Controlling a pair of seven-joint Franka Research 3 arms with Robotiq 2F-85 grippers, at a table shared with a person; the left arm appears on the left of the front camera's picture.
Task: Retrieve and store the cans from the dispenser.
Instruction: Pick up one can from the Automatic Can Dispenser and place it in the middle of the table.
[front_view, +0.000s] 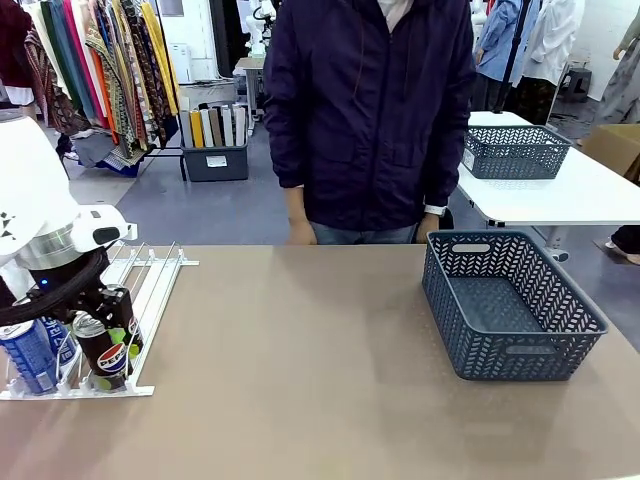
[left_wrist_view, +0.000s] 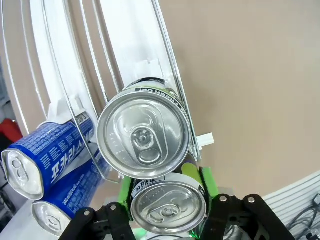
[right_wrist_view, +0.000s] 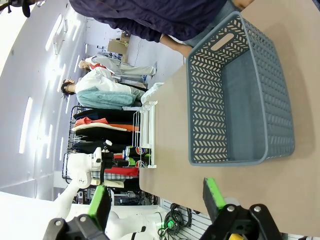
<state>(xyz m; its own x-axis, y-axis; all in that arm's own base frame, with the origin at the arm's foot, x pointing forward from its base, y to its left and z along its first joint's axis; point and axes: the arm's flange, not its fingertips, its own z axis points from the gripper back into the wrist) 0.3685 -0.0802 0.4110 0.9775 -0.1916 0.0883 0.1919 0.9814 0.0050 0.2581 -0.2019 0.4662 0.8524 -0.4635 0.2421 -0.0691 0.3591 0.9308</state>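
**Left gripper clamps a can in the dispenser**

A silver-topped can (left_wrist_view: 167, 207) stands at the near end of a dispenser (front_view: 150, 275) lane. The green pads (left_wrist_view: 207, 181) press against its two sides, so the left gripper (front_view: 108, 315) is closed around it. The can is upright and has not been lifted out of the lane. In the left wrist view a second can (left_wrist_view: 143, 132) with a black side stands just behind it in the same lane, touching or nearly touching it. In the next lanes two blue cans (front_view: 30, 355) with white lettering stand side by side at the same end. The white rack lies at the left edge of the table (front_view: 300, 360), on the robot's side.

The right gripper (right_wrist_view: 156, 197) hovers over the table with its jaws spread and nothing between them. Ahead of it is the grey-blue basket (front_view: 500, 355), which stands at the right end of the table, well apart from the dispenser. A person (front_view: 370, 110) in a dark jacket stands at the far edge.
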